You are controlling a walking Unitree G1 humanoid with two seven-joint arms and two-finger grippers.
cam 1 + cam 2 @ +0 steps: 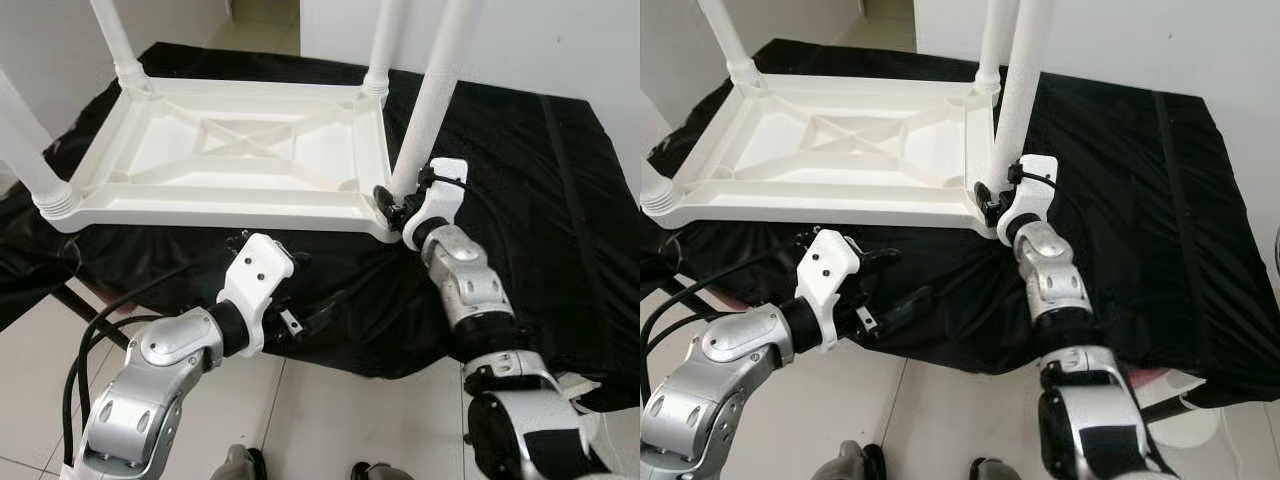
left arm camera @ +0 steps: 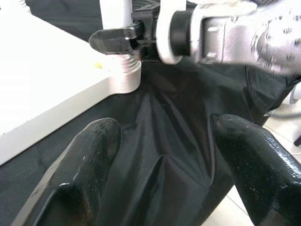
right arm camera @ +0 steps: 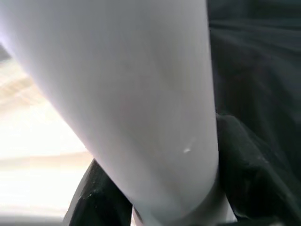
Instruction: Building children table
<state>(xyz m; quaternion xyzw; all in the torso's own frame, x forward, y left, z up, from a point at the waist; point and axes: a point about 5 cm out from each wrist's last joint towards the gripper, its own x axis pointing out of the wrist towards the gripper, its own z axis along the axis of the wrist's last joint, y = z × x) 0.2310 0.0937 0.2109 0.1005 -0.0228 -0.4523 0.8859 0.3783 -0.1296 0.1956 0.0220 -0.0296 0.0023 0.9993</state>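
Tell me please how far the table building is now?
Done: three legs stand up from the upside-down table top on the black cloth. In hand: the right gripper is shut on the fourth leg at its corner socket. The left gripper waits open. Left: turning the table upright.

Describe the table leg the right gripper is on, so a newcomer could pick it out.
Start at the upside-down white table lying on the black cloth. Four white legs stand up from its corners; go to the near corner on the robot's right. That leg is the one with the right gripper clamped around its base.
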